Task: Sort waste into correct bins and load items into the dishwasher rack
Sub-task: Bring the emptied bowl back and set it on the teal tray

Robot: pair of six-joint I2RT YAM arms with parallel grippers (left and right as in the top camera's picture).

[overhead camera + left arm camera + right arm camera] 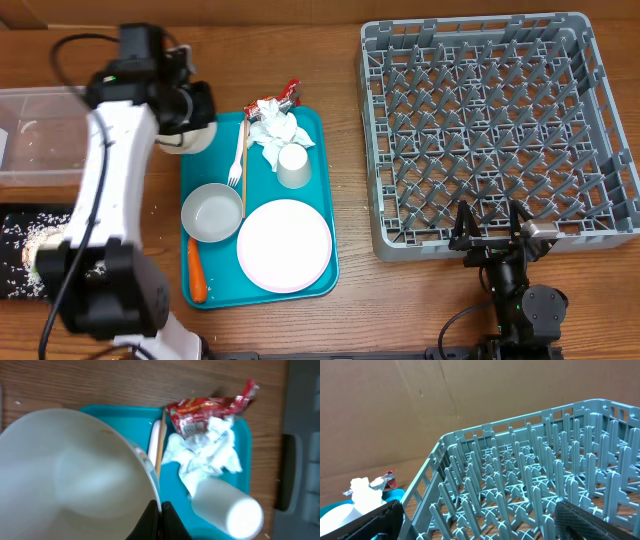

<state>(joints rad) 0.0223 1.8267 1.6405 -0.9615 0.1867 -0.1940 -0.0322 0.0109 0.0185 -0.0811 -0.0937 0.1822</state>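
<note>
While the left gripper (159,511) pinches a white bowl (75,472) by its rim over the far-left of the teal tray (322,190) and the right gripper (489,228) sits spread beside the dishwasher rack (430,243), putting back seems in hand: the bowl must go down onto the tray.

The white left arm (105,190) hides parts of the clear plastic rectangular tub (40,100) and shallow black rectangular tray (15,215), while the round white bowl (65,475) looks blurred and cropped in the left wrist view.
</note>
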